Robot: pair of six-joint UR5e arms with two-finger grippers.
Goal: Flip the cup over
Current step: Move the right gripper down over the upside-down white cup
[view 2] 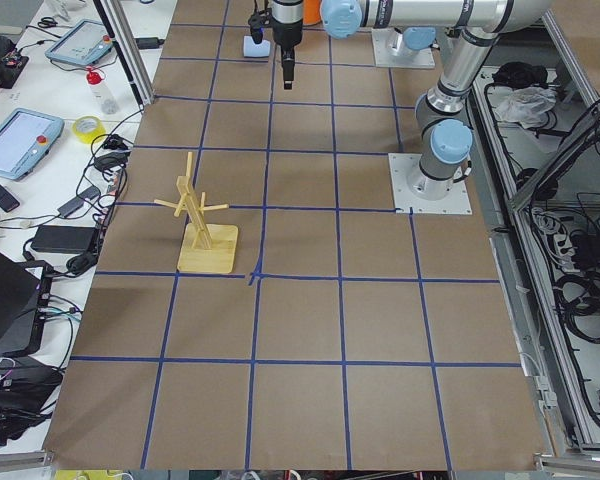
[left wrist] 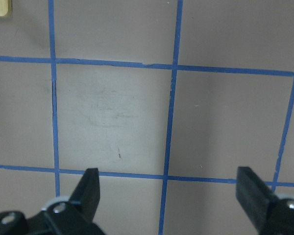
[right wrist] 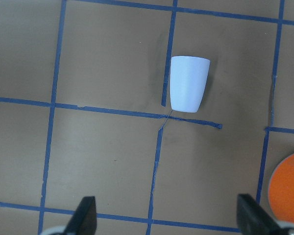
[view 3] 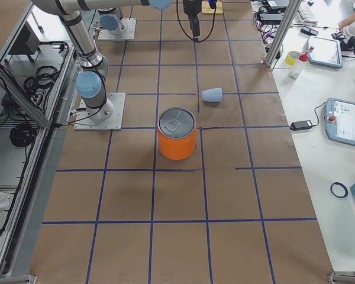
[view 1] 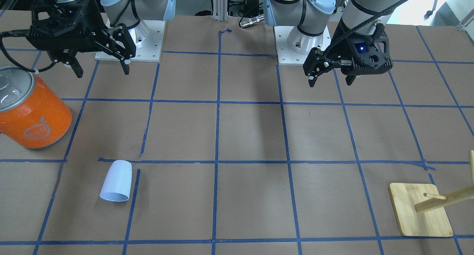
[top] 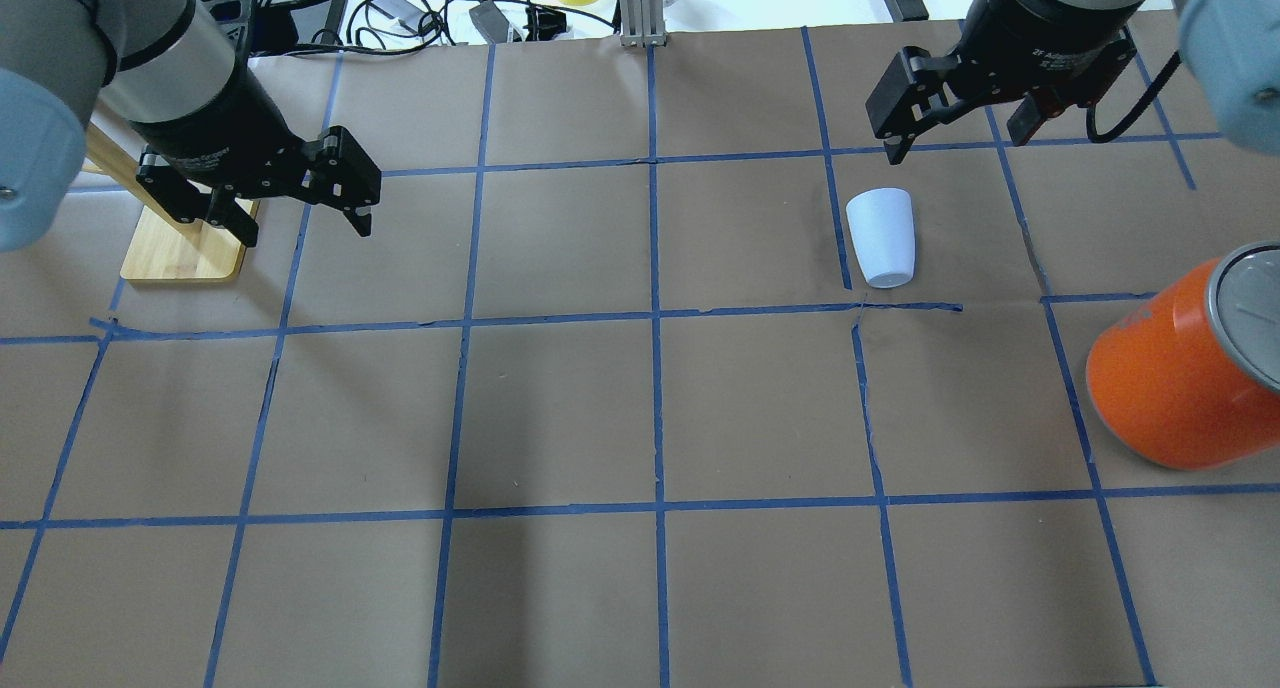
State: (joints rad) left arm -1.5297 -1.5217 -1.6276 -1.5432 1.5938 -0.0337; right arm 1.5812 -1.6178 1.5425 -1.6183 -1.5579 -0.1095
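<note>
The cup (view 1: 116, 181) is a small pale blue-white tumbler. It lies on its side on the brown table on my right side, wide end pointing away from my base. It also shows in the overhead view (top: 881, 238), the right side view (view 3: 212, 94) and the right wrist view (right wrist: 188, 90). My right gripper (view 1: 102, 71) (top: 955, 133) (right wrist: 166, 215) is open and empty, raised well above the table and apart from the cup. My left gripper (view 1: 330, 80) (top: 303, 226) (left wrist: 169, 188) is open and empty, high over bare table on the other side.
A large orange can (view 1: 33, 110) (top: 1180, 368) with a silver lid stands at the right edge, nearer my base than the cup. A wooden peg stand (view 1: 420, 210) (top: 185, 248) (view 2: 205, 225) stands at the far left. Blue tape lines grid the table.
</note>
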